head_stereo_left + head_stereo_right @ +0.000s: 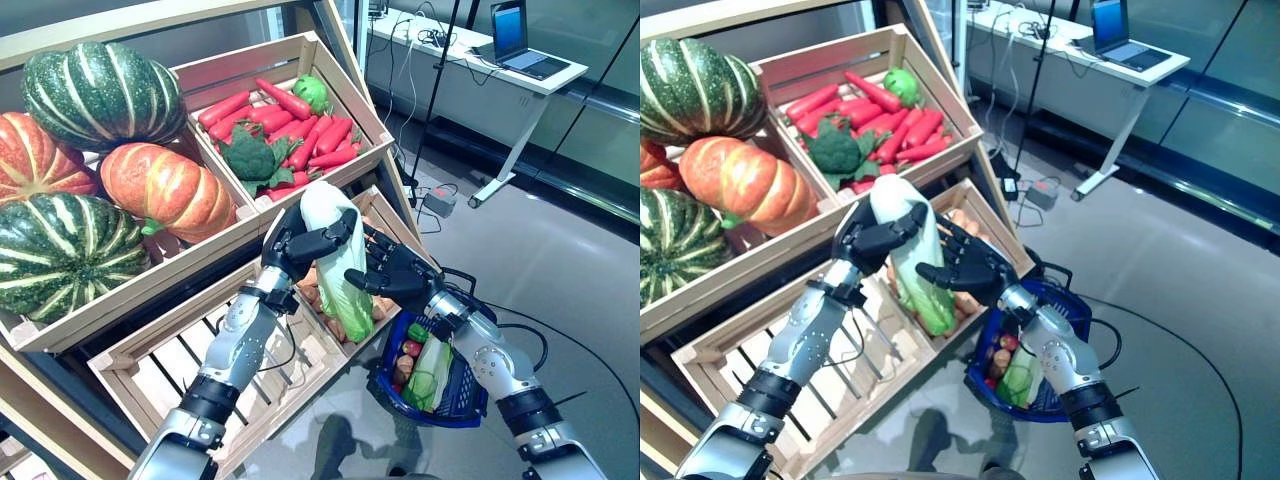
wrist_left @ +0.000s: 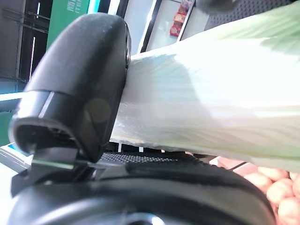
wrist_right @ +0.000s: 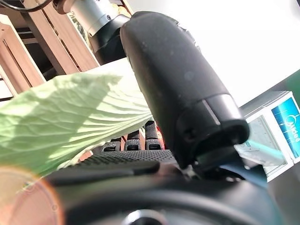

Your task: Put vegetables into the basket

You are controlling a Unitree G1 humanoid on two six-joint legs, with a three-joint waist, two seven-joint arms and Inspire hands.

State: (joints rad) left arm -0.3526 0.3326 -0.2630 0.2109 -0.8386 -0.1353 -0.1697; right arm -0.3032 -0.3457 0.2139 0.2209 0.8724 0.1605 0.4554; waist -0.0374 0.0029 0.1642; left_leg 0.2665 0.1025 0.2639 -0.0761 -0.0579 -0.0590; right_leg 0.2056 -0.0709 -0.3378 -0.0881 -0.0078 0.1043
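My left hand holds a long napa cabbage (image 1: 345, 292) upright over the lower crate. My left hand (image 1: 298, 245) is curled round its white stem end, and its thumb (image 2: 79, 89) presses on the pale stalk (image 2: 211, 93). My right hand (image 1: 398, 272) rests open against the green leafy part from the other side, thumb (image 3: 178, 79) on the leaf (image 3: 61, 117). A blue basket (image 1: 462, 392) hangs below my right forearm. It holds a green leafy vegetable (image 1: 428, 372) and small red and green pieces.
Upper crates hold striped pumpkins (image 1: 100, 95), red vegetables (image 1: 300, 125) and broccoli (image 1: 250, 155). The lower right crate (image 1: 385, 215) has brown tubers; a slatted crate (image 1: 160, 360) lies to its left. A desk with a laptop (image 1: 515, 40) stands at the back right.
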